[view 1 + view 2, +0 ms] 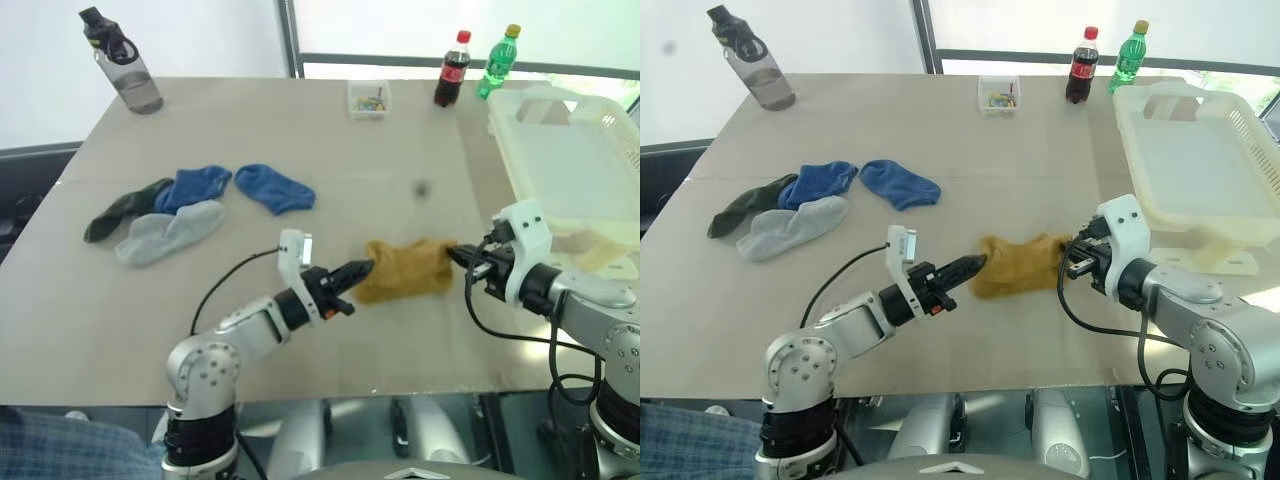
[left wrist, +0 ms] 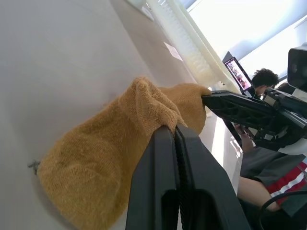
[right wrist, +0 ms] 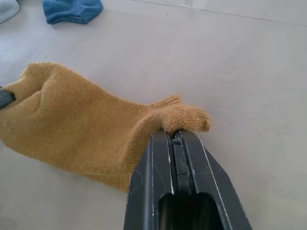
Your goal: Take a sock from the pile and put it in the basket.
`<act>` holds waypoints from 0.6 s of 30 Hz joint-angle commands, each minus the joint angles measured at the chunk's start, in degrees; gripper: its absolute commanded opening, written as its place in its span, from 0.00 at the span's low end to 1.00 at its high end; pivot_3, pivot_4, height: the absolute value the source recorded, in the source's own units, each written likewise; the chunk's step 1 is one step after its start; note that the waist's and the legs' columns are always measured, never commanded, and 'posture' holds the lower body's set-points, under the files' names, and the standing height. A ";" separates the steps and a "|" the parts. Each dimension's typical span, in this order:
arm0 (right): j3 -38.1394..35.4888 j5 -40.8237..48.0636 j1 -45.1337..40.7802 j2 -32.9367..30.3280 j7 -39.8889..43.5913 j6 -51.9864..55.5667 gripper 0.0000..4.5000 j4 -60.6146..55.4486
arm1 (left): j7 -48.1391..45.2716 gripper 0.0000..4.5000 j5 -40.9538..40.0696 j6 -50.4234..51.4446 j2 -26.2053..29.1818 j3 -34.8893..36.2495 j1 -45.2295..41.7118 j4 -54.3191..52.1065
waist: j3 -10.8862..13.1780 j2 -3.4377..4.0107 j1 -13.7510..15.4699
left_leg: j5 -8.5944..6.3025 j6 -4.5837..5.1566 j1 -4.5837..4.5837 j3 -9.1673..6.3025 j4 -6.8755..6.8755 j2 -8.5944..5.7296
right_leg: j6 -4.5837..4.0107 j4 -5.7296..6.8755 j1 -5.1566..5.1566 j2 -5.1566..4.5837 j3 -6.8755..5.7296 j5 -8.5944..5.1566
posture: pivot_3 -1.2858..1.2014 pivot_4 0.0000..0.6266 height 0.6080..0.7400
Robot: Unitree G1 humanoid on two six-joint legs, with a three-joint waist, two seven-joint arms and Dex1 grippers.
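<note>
A mustard-yellow sock (image 1: pixel 405 268) is stretched between my two grippers just over the tabletop, near its front edge. My left gripper (image 1: pixel 362 268) is shut on the sock's left end, seen up close in the left wrist view (image 2: pixel 171 128). My right gripper (image 1: pixel 456 255) is shut on the right end (image 3: pixel 175 134). The pile (image 1: pixel 180 205) of blue, dark green and pale grey socks lies on the table to the left. The white slotted basket (image 1: pixel 600 215) stands at the right edge, just behind my right arm.
At the back of the table stand a grey water bottle (image 1: pixel 122 62), a small clear box (image 1: pixel 368 98), a cola bottle (image 1: pixel 452 68) and a green bottle (image 1: pixel 498 62). A person (image 2: pixel 263 79) sits beyond the table in the left wrist view.
</note>
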 commanded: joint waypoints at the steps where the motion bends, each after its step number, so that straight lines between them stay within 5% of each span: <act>1: -0.57 0.93 0.78 -0.07 0.27 -0.55 0.00 -1.15 | 1.79 0.01 -2.08 -0.61 0.31 -0.08 1.15 -2.98 | 0.00 0.00 0.01 | 0.00 0.00 0.00 0.00 0.00 0.00 | 0.00 0.00 0.00 0.00 0.00 0.00 | 0.52 0.24 1.00; 18: 2.74 0.00 3.09 -0.66 0.01 -5.24 0.00 2.56 | 2.06 0.01 -0.17 -6.36 1.08 -3.18 3.42 -2.04 | 0.00 0.00 0.02 | 0.00 0.00 0.01 0.01 0.01 0.00 | -0.01 -0.01 0.00 0.01 0.01 0.00 | 0.52 0.24 1.00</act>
